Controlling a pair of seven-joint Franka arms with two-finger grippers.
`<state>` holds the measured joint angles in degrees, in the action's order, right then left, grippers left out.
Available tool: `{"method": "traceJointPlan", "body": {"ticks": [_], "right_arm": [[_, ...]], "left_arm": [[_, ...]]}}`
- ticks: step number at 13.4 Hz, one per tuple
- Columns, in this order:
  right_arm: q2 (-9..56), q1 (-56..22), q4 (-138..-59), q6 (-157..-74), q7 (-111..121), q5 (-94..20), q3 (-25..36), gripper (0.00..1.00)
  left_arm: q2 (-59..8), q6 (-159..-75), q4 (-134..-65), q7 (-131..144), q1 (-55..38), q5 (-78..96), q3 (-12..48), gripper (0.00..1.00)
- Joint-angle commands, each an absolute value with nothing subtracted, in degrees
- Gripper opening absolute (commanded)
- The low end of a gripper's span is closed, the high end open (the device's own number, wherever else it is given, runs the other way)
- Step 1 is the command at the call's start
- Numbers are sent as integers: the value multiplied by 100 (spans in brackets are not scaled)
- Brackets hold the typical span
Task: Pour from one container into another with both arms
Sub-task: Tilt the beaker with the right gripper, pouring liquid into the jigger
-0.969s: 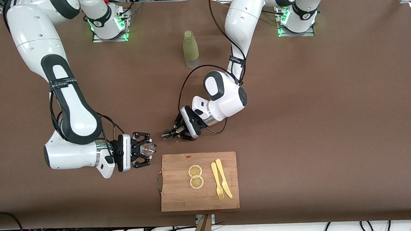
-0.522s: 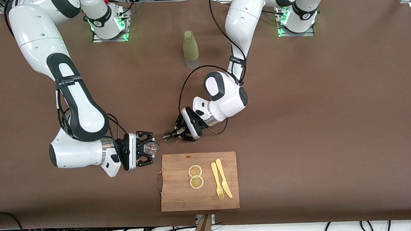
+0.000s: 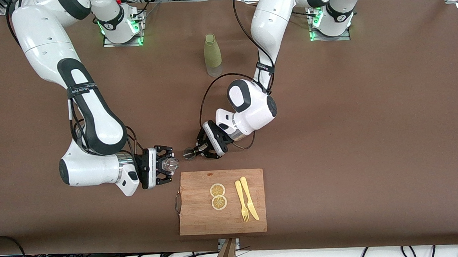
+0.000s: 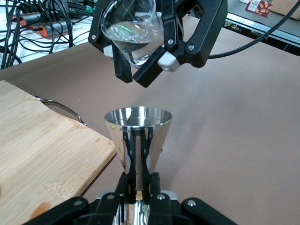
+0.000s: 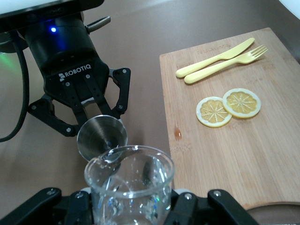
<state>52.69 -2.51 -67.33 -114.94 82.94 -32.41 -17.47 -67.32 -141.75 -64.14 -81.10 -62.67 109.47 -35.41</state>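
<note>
Right gripper (image 3: 167,165) clamped on a glass beaker (image 3: 171,164), left gripper (image 3: 197,150) clamped on a steel measuring cup (image 3: 188,153), both over bare table (image 3: 351,137) beside the cutting board (image 3: 222,219).

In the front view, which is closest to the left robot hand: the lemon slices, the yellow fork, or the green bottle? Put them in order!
From the left gripper, holding a metal cup:
1. Lemon slices, on the cutting board, nearer the camera.
2. Yellow fork, on the board beside the slices, toward the left arm's end.
3. Green bottle, up between the arm bases.
</note>
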Motion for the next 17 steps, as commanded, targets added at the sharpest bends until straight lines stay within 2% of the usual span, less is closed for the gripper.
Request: {"method": "traceJointPlan", "body": {"ticks": [1, 17], "right_arm": [[5221, -228, -6776, -11663, 8043, -3015, -1890, 24], [5203, -237, -6785, -11408, 7242, -1618, -2434, 24]], "left_arm": [[-6838, -14247, -6187, -7832, -6223, 10828, -3568, 0], [-6829, -14344, -6196, -7831, -6223, 10819, -3568, 0]]}}
